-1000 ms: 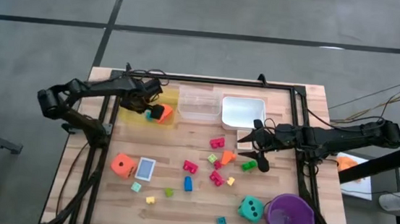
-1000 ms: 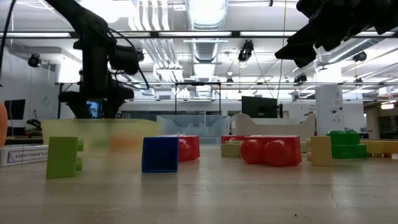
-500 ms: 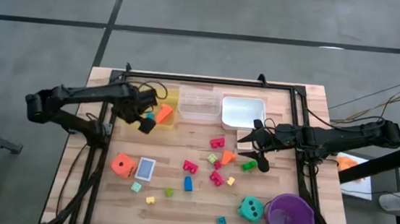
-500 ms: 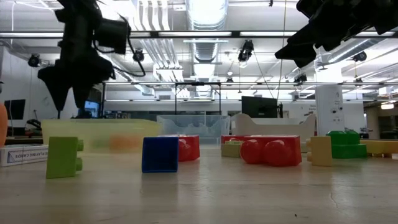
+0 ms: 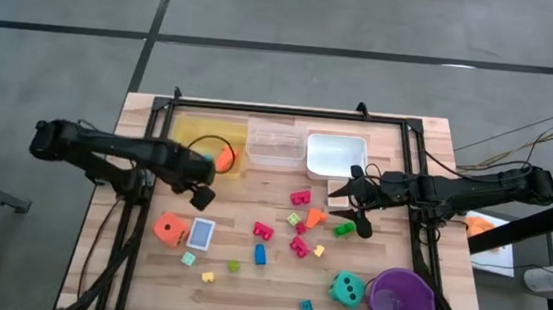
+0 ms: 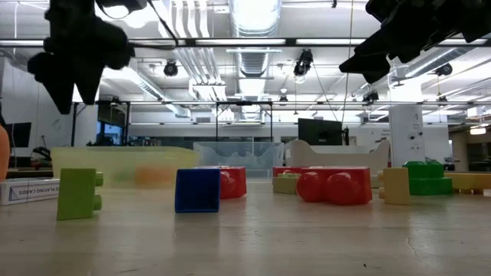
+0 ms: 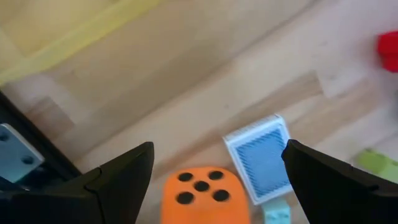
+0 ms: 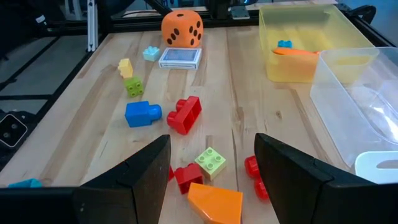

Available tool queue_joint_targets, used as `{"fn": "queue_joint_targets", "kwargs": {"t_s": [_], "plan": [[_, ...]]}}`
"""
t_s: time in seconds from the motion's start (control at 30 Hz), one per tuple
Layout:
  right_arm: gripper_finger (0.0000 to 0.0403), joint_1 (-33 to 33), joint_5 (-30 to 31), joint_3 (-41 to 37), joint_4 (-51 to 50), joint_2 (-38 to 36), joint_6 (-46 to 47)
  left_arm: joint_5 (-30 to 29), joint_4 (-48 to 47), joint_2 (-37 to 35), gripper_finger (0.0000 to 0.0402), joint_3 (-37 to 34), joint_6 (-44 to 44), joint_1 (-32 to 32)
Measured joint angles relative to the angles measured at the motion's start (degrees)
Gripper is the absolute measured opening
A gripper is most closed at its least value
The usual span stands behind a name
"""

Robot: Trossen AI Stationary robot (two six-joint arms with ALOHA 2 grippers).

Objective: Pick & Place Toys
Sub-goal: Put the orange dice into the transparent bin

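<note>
From my seat the left gripper [image 5: 201,197] hangs wide apart and empty over bare wood, just beside the yellow tray [image 5: 190,131], with the orange die [image 5: 170,230] and blue card [image 5: 200,234] nearby. I'd centre over the die, then drop straight down. Right gripper [image 5: 356,215] waits half open, empty, above the loose blocks [image 5: 298,245]. Only writing I can half-read says "PLAYING CARDS" on 1 card box [image 6: 29,188].

Orange die [image 8: 182,28] with black dots, blue-patterned card [image 8: 180,58], teal die [image 5: 347,289], purple cup [image 5: 401,300], yellow tray [image 8: 311,43].
</note>
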Motion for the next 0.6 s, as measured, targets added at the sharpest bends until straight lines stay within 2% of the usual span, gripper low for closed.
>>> {"fn": "queue_joint_targets", "kwargs": {"t_s": [0.4, 0.6], "plan": [[0.0230, 0.00, 0.00, 0.00, -0.06, 0.00, -1.05, -7.97, -0.30, 0.31, 0.0351, 3.59, -17.98, -19.64], [0.0230, -0.01, 0.00, 0.00, -0.07, 0.00, -1.00, -9.28, -1.83, 2.72, 0.0352, 3.58, -26.21, -27.59]]}}
